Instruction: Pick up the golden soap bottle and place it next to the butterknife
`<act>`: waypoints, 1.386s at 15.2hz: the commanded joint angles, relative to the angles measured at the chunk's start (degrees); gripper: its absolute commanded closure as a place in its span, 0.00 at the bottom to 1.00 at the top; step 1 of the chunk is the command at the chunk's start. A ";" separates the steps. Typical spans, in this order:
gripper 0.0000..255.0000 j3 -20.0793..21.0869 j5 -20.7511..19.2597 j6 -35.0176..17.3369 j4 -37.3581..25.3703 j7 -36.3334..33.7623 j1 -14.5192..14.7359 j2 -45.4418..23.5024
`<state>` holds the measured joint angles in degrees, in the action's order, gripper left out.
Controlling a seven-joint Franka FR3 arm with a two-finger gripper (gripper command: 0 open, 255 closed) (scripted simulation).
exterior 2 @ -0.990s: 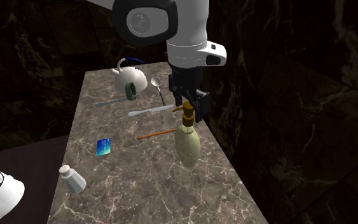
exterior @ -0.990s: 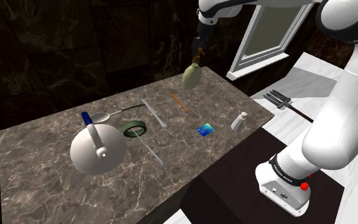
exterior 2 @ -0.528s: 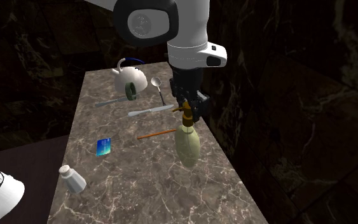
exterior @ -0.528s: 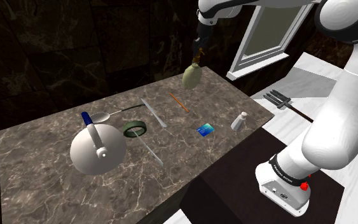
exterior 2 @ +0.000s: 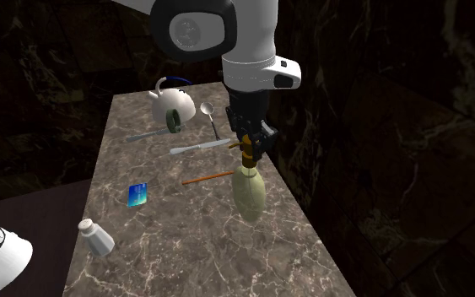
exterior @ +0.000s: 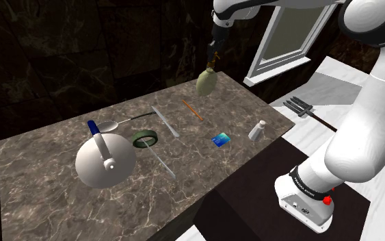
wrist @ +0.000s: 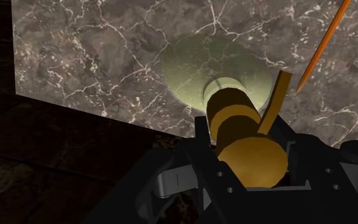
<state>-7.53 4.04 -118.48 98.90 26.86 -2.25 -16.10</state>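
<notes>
Status: end effector (exterior 2: 245,148) is pinching the bottle (exterior 2: 249,194) by its gold pump head. In the wrist view it's clamped on both sides of the pump. The pale olive body hangs roughly upright below it, over the tabletop (exterior: 54,205), close to the far edge in the shoulder view and just beside the orange stick (exterior: 193,109). Can't tell whether the base has cleared the surface.

I'm taking the butterknife (exterior: 165,121) to be the long silver blade mid-tabletop. It lies past the stick, well apart from the bottle, near the tape ring (exterior: 145,139).

My read: grasp done, lift barely started at best. Left to do: raise, carry over the stick, set down upright beside the butterknife, release.
</notes>
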 commanded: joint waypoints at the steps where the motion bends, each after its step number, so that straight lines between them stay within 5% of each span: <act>1: 1.00 0.00 0.00 0.00 -0.01 0.00 0.00 0.00; 21: 1.00 0.04 -0.88 13.70 -10.18 -1.52 0.51 3.61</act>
<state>-7.66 3.34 -105.35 88.63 25.92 -2.11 -13.24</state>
